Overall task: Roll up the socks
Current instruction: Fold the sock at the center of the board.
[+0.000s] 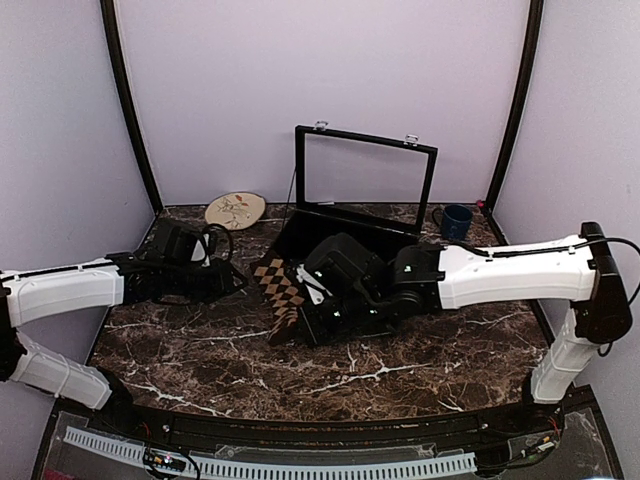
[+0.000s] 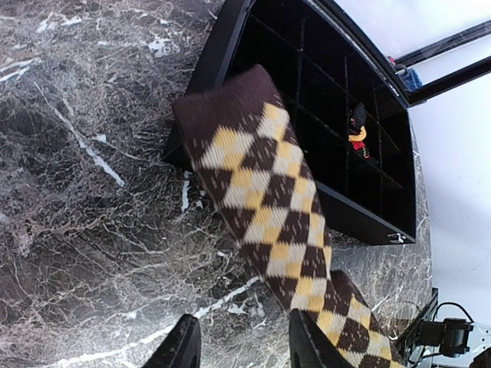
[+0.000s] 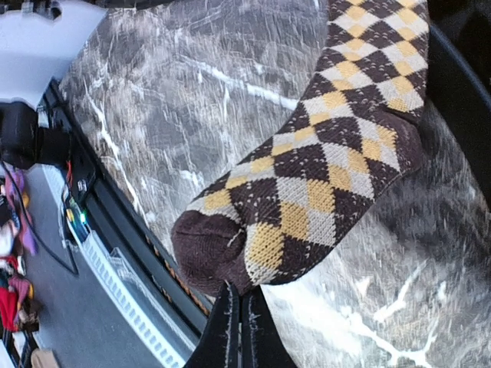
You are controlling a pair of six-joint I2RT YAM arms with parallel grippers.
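Right gripper (image 3: 239, 299): shut, tips at the toe of the sock (image 3: 322, 176) (pinching fabric).
Left gripper (image 2: 244, 337): apart, empty, beside the sock.
Sock: held up off table (image 2: 92, 192), cuff against case (image 2: 219, 61).
Risk: toe slips, roll loosens; cuff snags the case.

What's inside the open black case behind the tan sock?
The black case shows a grid of dark compartments, one holding a small red, orange and black item. The tan sock hangs across its near corner, so whatever is under there is hidden.

Tan sock (image 1: 280, 292) partly under right arm (image 1: 500, 272); red-orange item (image 2: 358, 138) in case (image 2: 211, 69), perhaps toy figure.
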